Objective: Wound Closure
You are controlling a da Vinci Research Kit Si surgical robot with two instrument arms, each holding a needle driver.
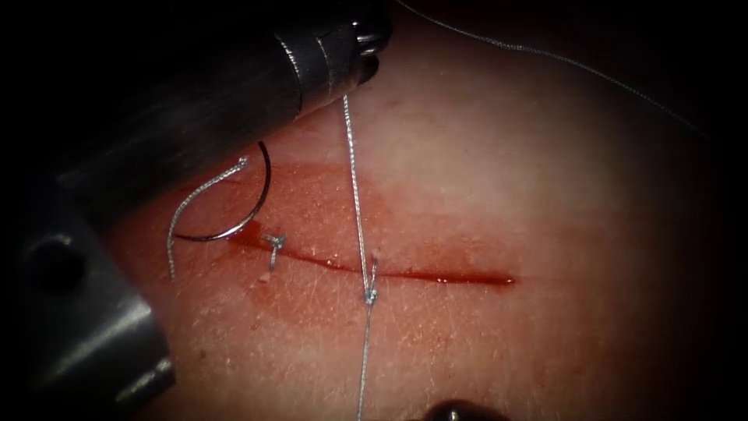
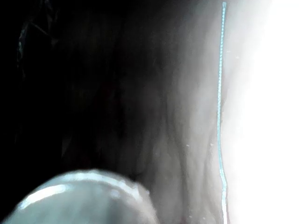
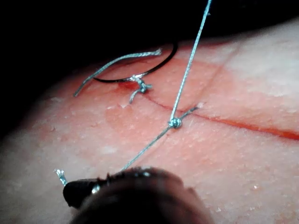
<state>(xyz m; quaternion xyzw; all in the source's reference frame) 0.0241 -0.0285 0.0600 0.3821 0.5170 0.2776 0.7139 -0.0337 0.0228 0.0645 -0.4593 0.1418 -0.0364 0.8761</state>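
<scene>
From my console, at the far left of the endoscope view, I see the curved needle (image 1: 253, 204) lying loose on the tissue (image 1: 545, 179) by the left end of the cut (image 1: 436, 274), held by neither tool, with a short cut end of thread (image 1: 195, 204) trailing beside it. Just to the right sits a finished knot (image 1: 273, 242) on the cut. Above it the left arm's tool (image 1: 360, 47) comes in; the taut thread (image 1: 354, 195) runs straight up to its tip, so I judge it is clamped on that strand, though the jaws themselves are dark. That strand meets a second knot (image 1: 370, 295) at mid-cut. From there the thread drops toward the lower edge, where the right arm's tool (image 3: 81, 190) has its jaws closed on the other strand, a stub sticking out past them. The red fluid (image 1: 327, 226) stains the tissue around the cut. To seat this knot well, I judge the two strands should stay in line across the cut, with even tension, so the knot lies flat and the tissue isn't torn.
</scene>
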